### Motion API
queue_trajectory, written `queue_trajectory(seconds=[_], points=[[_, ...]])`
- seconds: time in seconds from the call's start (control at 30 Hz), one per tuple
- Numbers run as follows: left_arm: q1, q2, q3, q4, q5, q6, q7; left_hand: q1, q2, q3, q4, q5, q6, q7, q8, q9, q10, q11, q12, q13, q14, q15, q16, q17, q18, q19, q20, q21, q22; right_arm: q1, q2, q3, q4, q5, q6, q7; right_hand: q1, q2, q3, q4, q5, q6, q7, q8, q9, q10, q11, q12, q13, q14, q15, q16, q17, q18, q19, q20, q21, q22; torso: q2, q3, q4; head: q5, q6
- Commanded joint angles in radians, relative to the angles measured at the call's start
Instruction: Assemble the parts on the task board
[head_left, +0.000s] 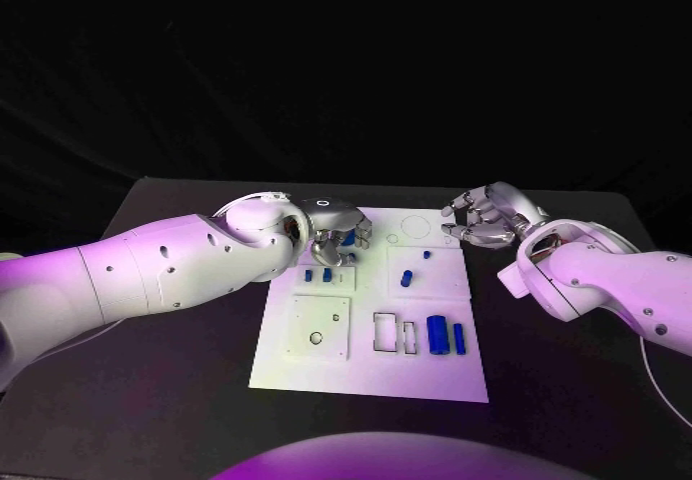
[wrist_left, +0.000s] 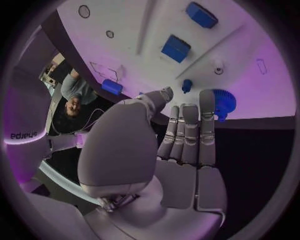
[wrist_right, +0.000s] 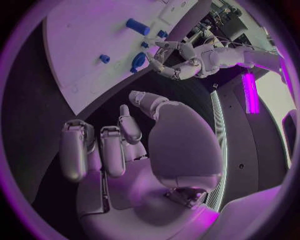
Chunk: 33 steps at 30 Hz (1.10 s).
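The white task board lies mid-table. My left hand hovers over its far left part with fingers stretched out together and the thumb apart. One fingertip touches a blue toothed wheel, also seen by the left hand as the wheel; nothing lies between thumb and fingers. A small blue peg stands close by. My right hand hangs beside the board's far right corner, fingers loosely bent, holding nothing. Two blue blocks sit just nearer than the left hand.
Two blue bars lie at the board's near right beside a rectangular slot. A short blue piece and a small one stand mid-board. A blue cylinder lies on the board. Black table surrounds the board.
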Motion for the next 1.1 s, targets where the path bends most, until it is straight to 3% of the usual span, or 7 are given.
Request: queue_trajectory(seconds=[0.03,0.5,0.83,1.1], points=[[0.0,0.009,0.0,-0.009,-0.061,0.061,-0.009,-0.009,0.0,0.002,-0.004,-0.005,0.009,0.0,-0.008,-0.002,0.01,-0.001,-0.006,-0.003,0.002,0.001,0.009,0.004,0.014,-0.007,0.003,0.008,0.002,-0.001,0.001,0.0,0.002,-0.007,0.003,0.006,-0.013,0.0,0.004,-0.001,0.003,-0.01,0.0,0.006,0.001,-0.005,-0.003,-0.005,-0.001,0.06,-0.001,-0.005,0.076,0.017,0.004,0.0,-0.005,0.168,0.0,0.0003,0.0,-0.002,-0.001],[0.0,0.031,0.0,-0.033,-0.07,0.081,-0.022,-0.007,0.015,0.06,-0.021,-0.005,0.064,0.009,-0.051,-0.022,0.082,-0.002,-0.042,-0.037,0.052,-0.001,0.078,0.061,0.013,-0.006,0.002,0.065,0.051,-0.001,0.004,0.0,0.002,-0.007,0.004,0.006,-0.013,0.0,0.004,-0.001,0.003,-0.01,0.0,0.006,0.001,-0.005,-0.003,-0.005,-0.001,0.06,-0.001,-0.005,0.076,0.017,0.004,0.0,-0.005,0.168,-0.002,0.0005,0.0009,-0.003,-0.003],[0.0,0.046,0.0,-0.051,-0.071,0.084,-0.029,-0.01,0.021,0.082,-0.029,-0.005,0.085,0.01,-0.065,-0.027,0.114,-0.007,-0.052,-0.045,0.086,-0.005,0.107,0.102,0.003,0.023,-0.001,0.114,0.112,-0.001,0.005,0.0,0.002,-0.007,0.004,0.006,-0.013,0.0,0.004,-0.001,0.003,-0.01,0.0,0.006,0.001,-0.005,-0.003,-0.005,-0.001,0.06,-0.001,-0.005,0.076,0.017,0.004,0.0,-0.005,0.168,-0.001,0.0,0.002,-0.002,0.0],[0.0,0.06,0.0,-0.072,-0.073,0.092,-0.032,-0.012,0.02,0.082,-0.03,-0.005,0.087,0.011,-0.067,-0.027,0.114,-0.007,-0.055,-0.046,0.087,-0.005,0.109,0.102,0.003,0.023,-0.001,0.117,0.115,-0.001,0.007,0.0,0.002,-0.007,0.005,0.006,-0.013,0.0,0.004,-0.001,0.003,-0.01,0.0,0.006,0.001,-0.005,-0.003,-0.005,-0.001,0.06,-0.001,-0.005,0.076,0.017,0.004,0.0,-0.005,0.168,0.0,0.0,0.001,-0.001,-0.001]])
